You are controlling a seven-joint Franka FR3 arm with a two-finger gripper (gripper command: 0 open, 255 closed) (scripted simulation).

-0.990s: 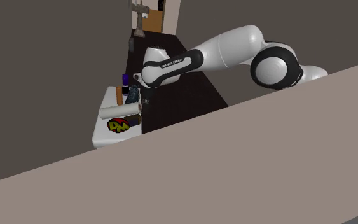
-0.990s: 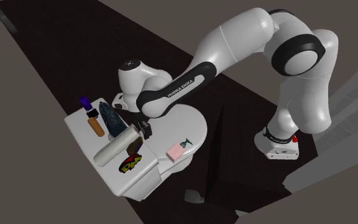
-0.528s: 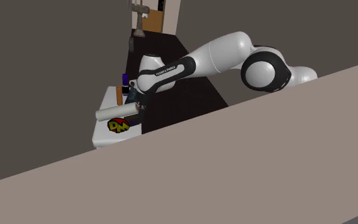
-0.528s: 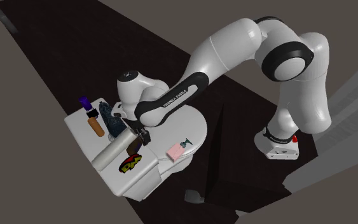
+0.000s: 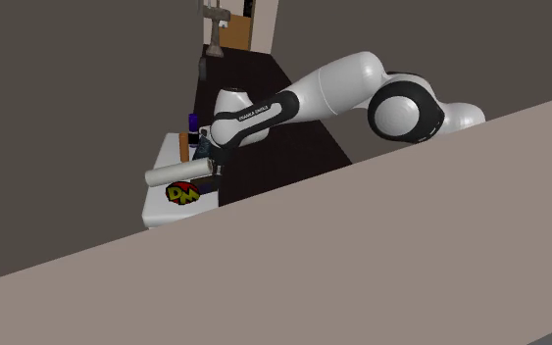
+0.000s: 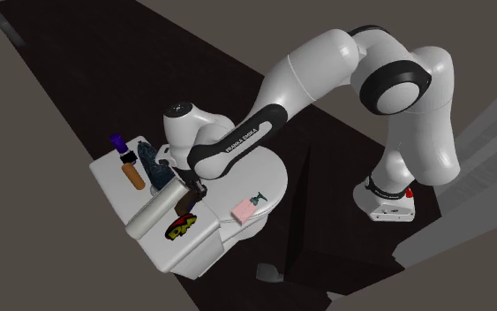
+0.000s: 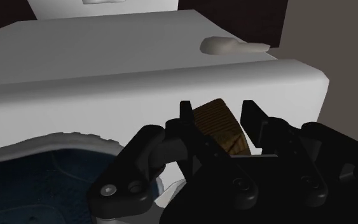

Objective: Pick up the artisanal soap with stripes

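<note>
In the wrist view a brown block of soap (image 7: 219, 127) with wood-like stripes sits between my black fingers (image 7: 187, 118), which stand apart on either side of it. My gripper (image 7: 219, 113) is still open around it, low over a white toilet tank lid (image 7: 139, 70). In the second exterior view the gripper (image 6: 195, 188) is pressed down at the near end of a grey roll (image 6: 156, 212), and the soap is partly visible beside the fingers. The shoulder view has the gripper (image 5: 210, 169) right next to the same roll (image 5: 177, 174).
On the lid (image 6: 114, 181) stand a purple bottle (image 6: 117, 142), a brown cylinder (image 6: 133, 175), a dark blue object (image 6: 152, 163) and a red-and-yellow logo piece (image 6: 182, 229). A pink dispenser (image 6: 244, 208) lies on the toilet seat. A beige slab (image 5: 362, 265) blocks the shoulder view's lower part.
The arm came down onto the lid and the fingers came around the striped soap but have not shut on it. The grey roll was pushed slightly toward the shoulder view's left.
</note>
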